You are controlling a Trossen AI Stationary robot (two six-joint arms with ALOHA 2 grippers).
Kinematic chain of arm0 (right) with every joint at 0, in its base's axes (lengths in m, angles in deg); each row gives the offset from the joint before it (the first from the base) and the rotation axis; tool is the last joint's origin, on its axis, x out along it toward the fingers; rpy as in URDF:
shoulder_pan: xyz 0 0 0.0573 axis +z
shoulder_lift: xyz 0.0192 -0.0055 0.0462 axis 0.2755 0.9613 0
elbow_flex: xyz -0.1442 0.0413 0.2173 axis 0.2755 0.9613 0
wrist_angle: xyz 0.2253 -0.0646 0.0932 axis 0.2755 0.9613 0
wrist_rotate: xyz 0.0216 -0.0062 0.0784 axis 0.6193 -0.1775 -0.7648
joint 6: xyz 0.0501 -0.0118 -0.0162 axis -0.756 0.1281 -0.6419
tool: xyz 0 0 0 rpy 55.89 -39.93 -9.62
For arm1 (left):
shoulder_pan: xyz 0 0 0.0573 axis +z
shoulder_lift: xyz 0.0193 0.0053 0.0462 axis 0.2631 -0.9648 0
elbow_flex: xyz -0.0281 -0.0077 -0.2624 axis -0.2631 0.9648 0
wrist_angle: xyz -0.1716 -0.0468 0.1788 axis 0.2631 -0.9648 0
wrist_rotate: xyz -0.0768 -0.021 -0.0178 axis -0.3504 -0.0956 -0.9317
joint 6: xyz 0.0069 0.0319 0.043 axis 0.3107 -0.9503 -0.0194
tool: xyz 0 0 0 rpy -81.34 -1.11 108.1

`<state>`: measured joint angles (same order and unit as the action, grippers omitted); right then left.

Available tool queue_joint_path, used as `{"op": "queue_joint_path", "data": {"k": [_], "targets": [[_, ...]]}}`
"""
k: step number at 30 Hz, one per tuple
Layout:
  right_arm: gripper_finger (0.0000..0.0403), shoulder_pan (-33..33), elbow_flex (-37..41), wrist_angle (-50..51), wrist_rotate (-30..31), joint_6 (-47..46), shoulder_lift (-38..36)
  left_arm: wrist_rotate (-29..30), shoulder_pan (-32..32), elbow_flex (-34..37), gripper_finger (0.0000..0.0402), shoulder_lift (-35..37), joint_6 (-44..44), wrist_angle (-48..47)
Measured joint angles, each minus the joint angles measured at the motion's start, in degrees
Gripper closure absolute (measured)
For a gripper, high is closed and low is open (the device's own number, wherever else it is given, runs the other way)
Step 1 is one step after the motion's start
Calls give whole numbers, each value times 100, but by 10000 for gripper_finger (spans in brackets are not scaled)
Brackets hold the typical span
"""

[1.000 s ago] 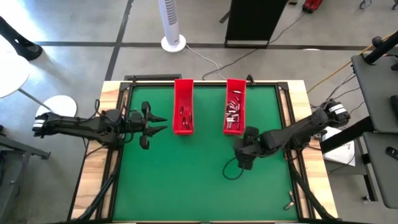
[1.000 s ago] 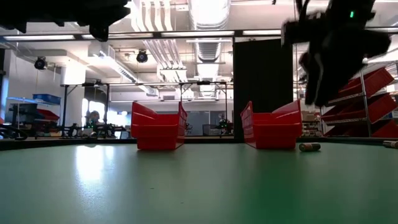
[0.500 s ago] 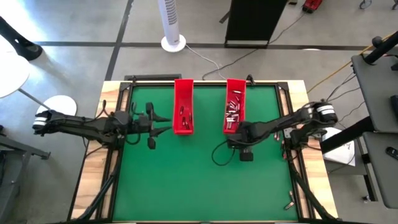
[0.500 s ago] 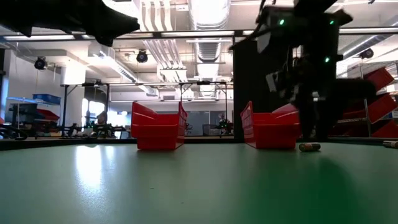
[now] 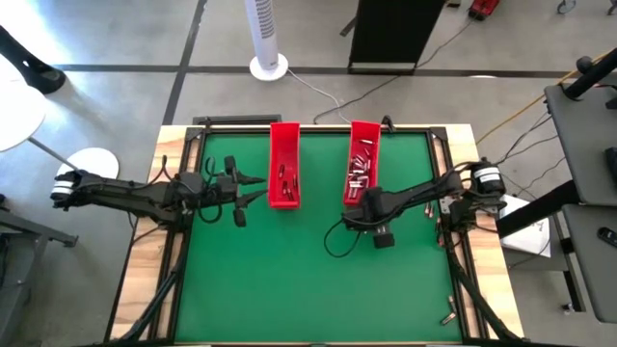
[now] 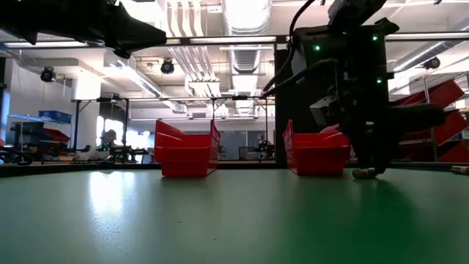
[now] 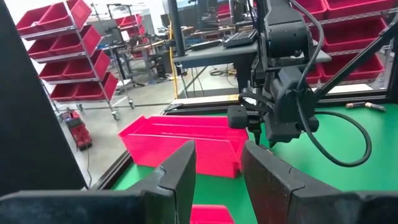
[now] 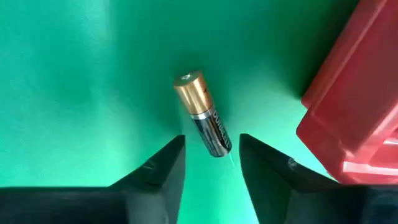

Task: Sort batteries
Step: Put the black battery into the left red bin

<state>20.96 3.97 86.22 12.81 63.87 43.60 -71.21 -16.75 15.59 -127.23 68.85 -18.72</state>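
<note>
Flat green-topped table (image 5: 289,280) with a pale wooden border and dark frame. Lying directly on it: two long red rectangular plastic trays, left tray (image 5: 284,165) and right tray (image 5: 363,164), side by side near the far edge; one loose copper-and-black cylindrical battery (image 8: 203,114) on the green surface just beside the right tray's near end.

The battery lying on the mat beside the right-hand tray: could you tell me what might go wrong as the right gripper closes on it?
The battery lies slanted between the right gripper's fingers, with only its dark end in the gap, so it may swivel, roll or squirt out. The red tray sits close beside one finger, which could nudge it.
</note>
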Motion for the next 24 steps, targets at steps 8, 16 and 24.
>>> {"op": "queue_joint_path", "data": {"k": [8,16,24], "targets": [[311,68,-271,105,-231,-464,-170,26,0,0,289,-7,0,-2],[274,479,-383,329,93,-1349,-705,26,0,0,289,-7,0,-7],[200,835,675,-269,519,-4492,-1496,26,0,0,289,-7,0,-7]]}}
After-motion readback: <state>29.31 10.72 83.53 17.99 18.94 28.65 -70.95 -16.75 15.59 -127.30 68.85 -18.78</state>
